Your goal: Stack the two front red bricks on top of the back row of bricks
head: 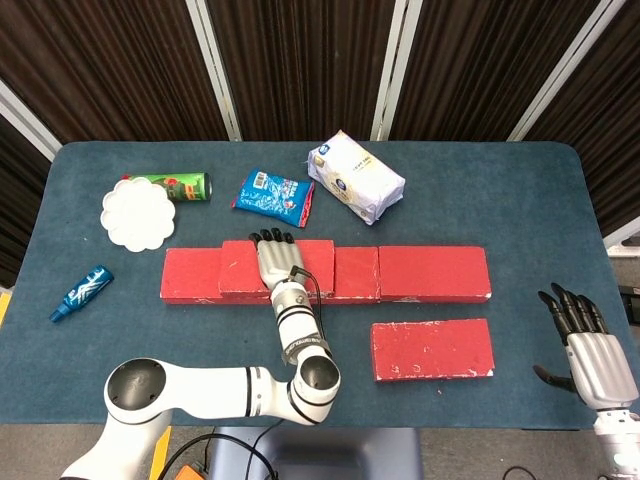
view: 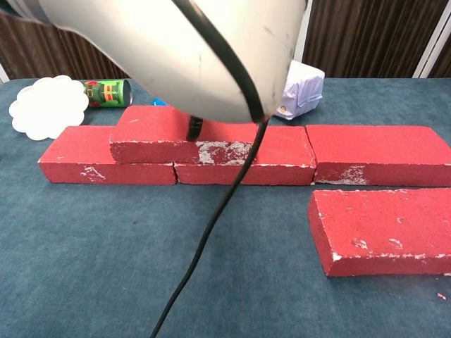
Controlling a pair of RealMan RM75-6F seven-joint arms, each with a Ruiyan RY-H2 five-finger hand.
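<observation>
Left hand [head: 277, 259]: laid flat on stacked brick [head: 240, 268], grasp not discernible | front brick [head: 432, 349]: near table's [head: 500, 190] front edge | right hand [head: 590, 345]: released, fingers spread.

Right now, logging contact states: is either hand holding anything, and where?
Left hand lies on top of the stacked brick; a grip cannot be told. Right hand holds nothing.
</observation>
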